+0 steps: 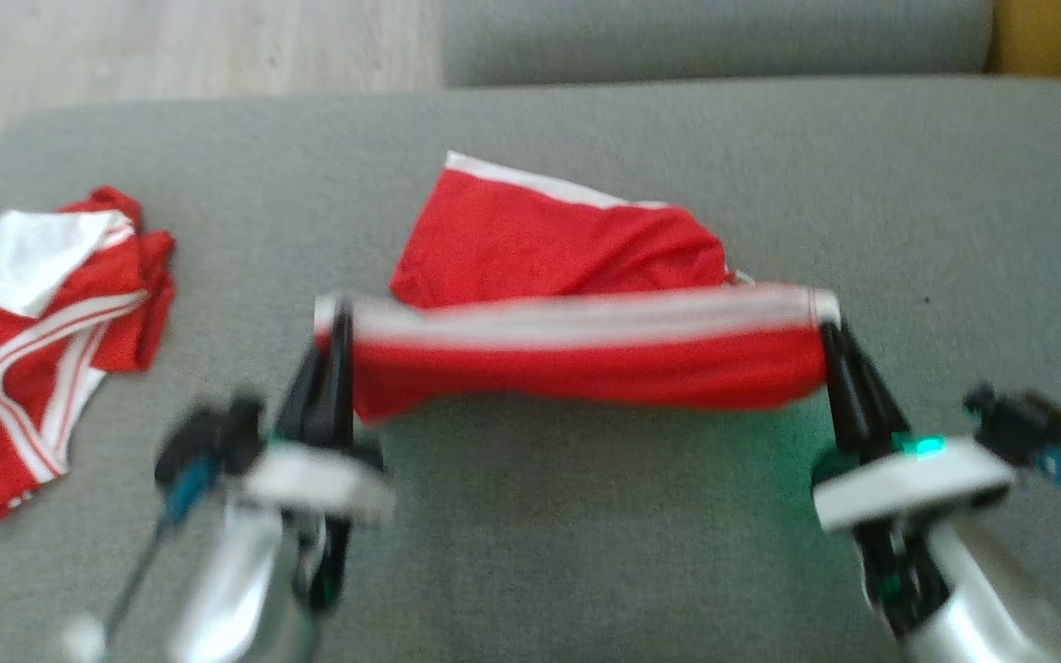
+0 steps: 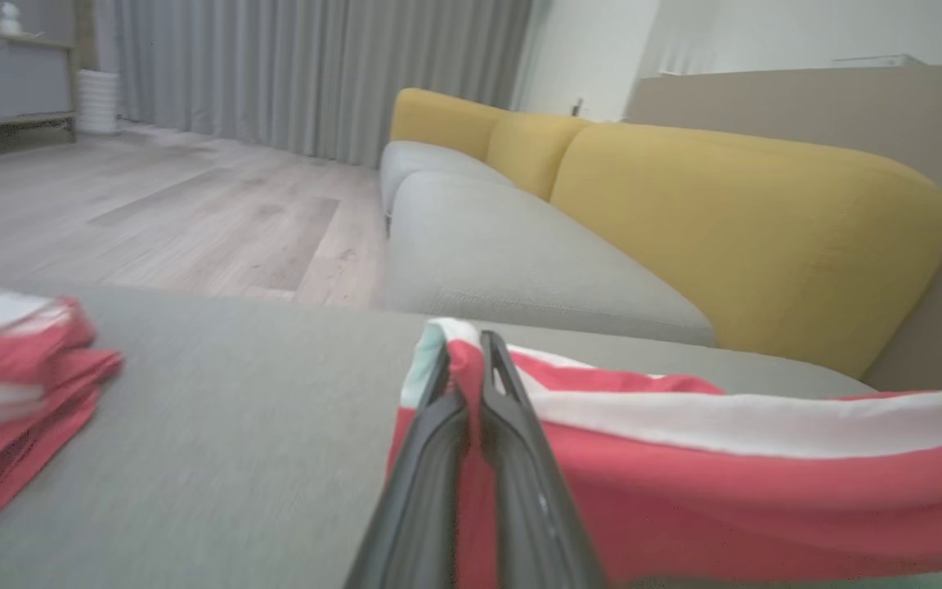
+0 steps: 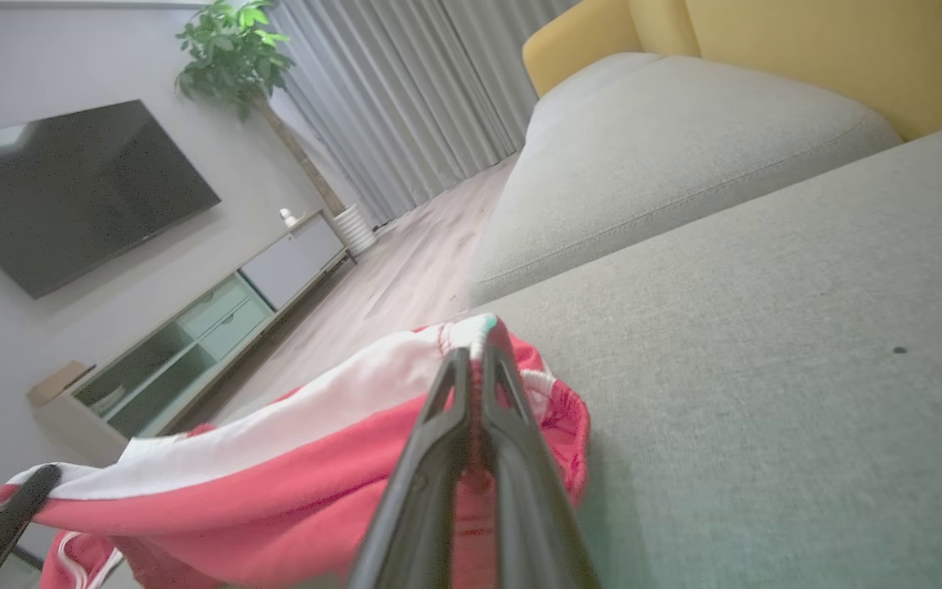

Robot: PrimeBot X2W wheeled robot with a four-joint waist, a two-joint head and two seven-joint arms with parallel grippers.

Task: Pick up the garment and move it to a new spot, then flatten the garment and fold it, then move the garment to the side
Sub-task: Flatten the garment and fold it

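Red white-striped garment stretched over grey cushion; left gripper clamps one end; right gripper clamps the other.

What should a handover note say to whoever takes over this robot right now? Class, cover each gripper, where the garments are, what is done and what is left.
Left gripper: shut on the red garment, at one end of its white-striped edge.
Right gripper: shut on the other end of that edge.
The garment is stretched between them over the grey cushion; its far part lies on the cushion.
A second red and white garment lies crumpled at the cushion's left.
Done: pick-up. Left, as far as I can judge: laying flat, folding, moving aside.
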